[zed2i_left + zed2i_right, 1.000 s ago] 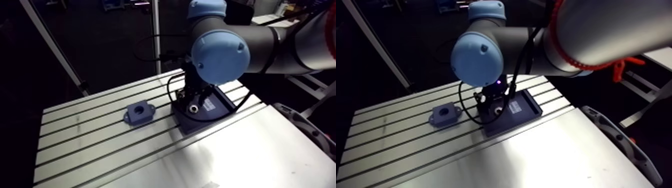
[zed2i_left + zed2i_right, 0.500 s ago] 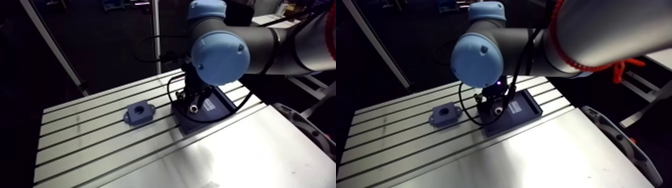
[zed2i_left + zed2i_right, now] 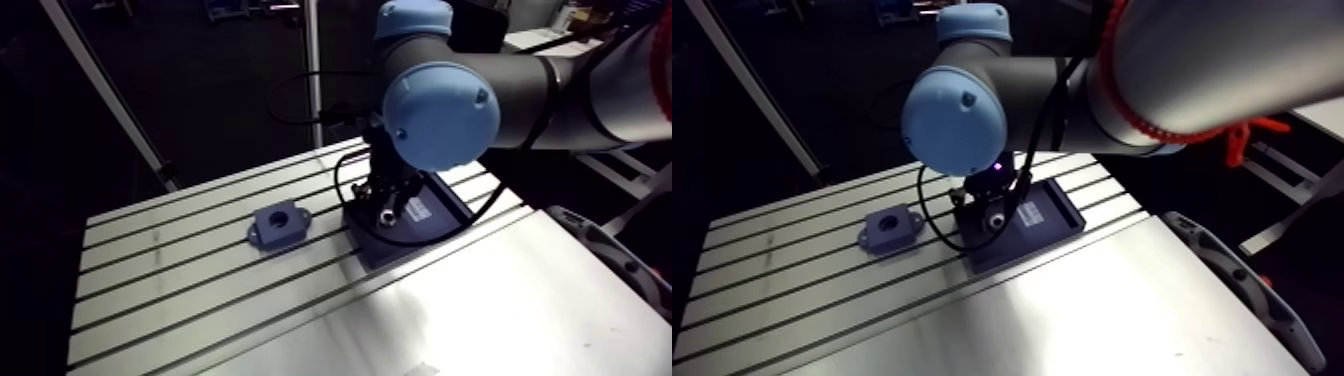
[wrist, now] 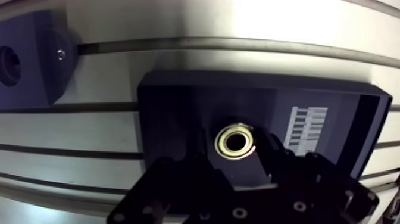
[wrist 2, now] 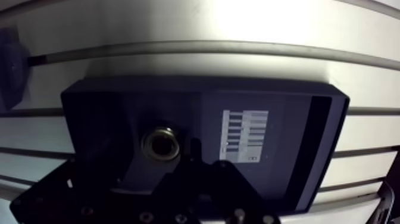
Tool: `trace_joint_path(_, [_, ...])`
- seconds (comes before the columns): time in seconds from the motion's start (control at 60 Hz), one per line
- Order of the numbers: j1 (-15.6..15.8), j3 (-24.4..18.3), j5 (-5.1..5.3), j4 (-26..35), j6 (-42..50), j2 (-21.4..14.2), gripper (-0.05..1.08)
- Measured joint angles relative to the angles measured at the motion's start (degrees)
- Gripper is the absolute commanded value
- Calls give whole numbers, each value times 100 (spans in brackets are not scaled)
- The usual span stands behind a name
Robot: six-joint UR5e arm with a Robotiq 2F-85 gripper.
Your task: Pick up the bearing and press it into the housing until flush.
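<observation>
Bearing [image 4: 237,143] sits in the dark tray [image 4: 178,107] just under the tool [image 4: 221,174].

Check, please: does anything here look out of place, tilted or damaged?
Nothing stands out. The small brass-coloured ring bearing lies flat in the dark rectangular tray, and the blue housing block rests flat on the slotted aluminium table.

- A robotics lab or workshop.
- The table [image 3: 200,290] is bare aluminium with long parallel slots.
- A grey industrial arm [image 3: 440,110] with light-blue joint caps reaches over it.
- On it lie a dark tray [image 4: 178,119] with a printed label [image 4: 306,128] and a machined block [image 3: 278,227].
</observation>
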Motion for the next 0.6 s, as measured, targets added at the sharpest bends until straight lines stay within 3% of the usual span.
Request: trace_joint_path(0.6, [1,0,1,0,-1,9,53])
